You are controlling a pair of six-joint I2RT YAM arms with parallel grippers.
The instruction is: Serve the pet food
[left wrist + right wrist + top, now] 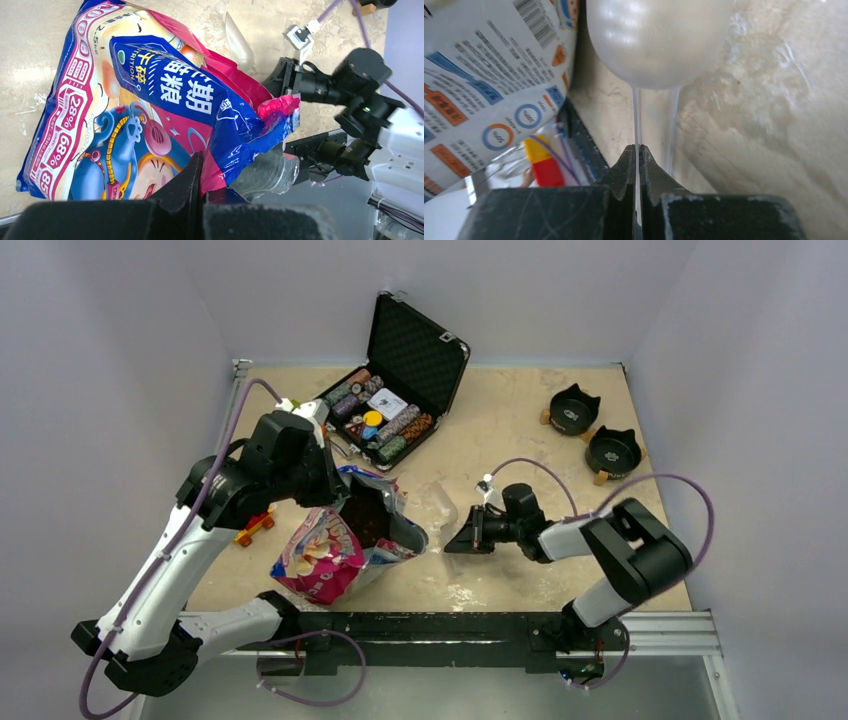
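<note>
Pink-edged, the bag [320,560] lay open on the tabletop [500,420] at the left, with the brown pet food [366,520] inside its mouth. My left pincer [202,189] was clamped on the bag's rim. Further right, my right pincer [637,160] was pressed together on the thin handle of a clear scoop [659,40].

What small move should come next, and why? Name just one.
Probably swing the right hand toward the bag and tip the clear scoop into its open mouth. The right hand is shut on the scoop's thin handle, with the bowl just beside the bag. The left hand pinches the bag's rim, leaving the pet food exposed.
</note>
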